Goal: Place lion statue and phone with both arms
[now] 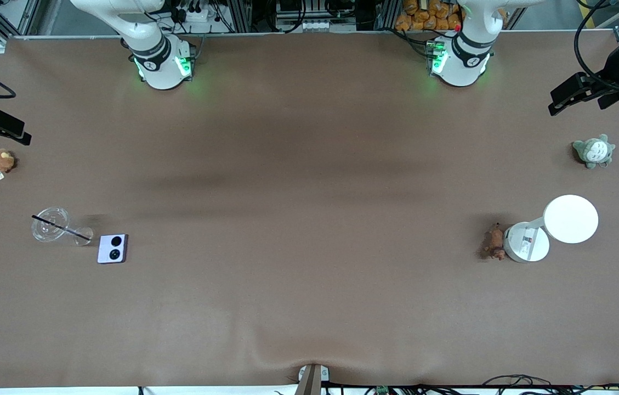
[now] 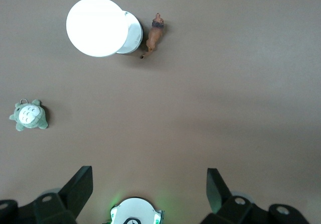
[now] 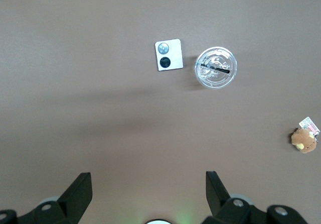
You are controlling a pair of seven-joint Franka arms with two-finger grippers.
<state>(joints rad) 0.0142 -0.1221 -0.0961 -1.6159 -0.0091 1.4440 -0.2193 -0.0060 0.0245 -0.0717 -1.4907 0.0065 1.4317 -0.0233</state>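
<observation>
High over the right arm's end of the brown counter point(image 1: 309, 164), the right end effector point(image 3: 149, 196) hangs with fingers spread wide and empty. Under it lies the pale lavender, nearly square phone point(image 1: 112, 248), just beside the clear plastic cup with a black straw point(image 1: 50, 224). The left end effector point(image 2: 150, 194) hangs above the left arm's end, equally wide open, holding nothing. Below it the small brown lion statue point(image 1: 494, 242) lies close against the base of the white round-headed lamp point(image 1: 569, 219).
</observation>
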